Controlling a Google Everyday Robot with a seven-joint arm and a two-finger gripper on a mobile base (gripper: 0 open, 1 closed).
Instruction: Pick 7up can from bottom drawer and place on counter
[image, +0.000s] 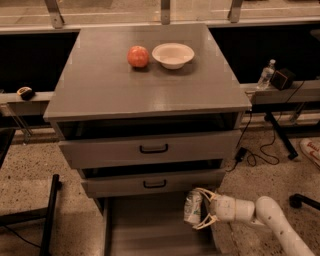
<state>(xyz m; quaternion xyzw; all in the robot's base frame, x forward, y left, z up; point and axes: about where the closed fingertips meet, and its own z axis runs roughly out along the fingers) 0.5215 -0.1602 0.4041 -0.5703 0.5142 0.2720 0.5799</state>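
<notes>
Camera view: the 7up can is seen low at the right side of the open bottom drawer, below the front of the middle drawer. It is bracketed by the two curved fingers of the pincer, one above and one below, so that the pincer is judged to be pinching the can end to end. The can is lifted clear of the drawer floor.

The can is judged to be light, thin-walled and smooth, so it could be dented or let slip by a hard squeeze. A moderate grip across the middle of the cylinder is favoured. On the bench an apple and a white bowl are set near the back, just beside each other.
</notes>
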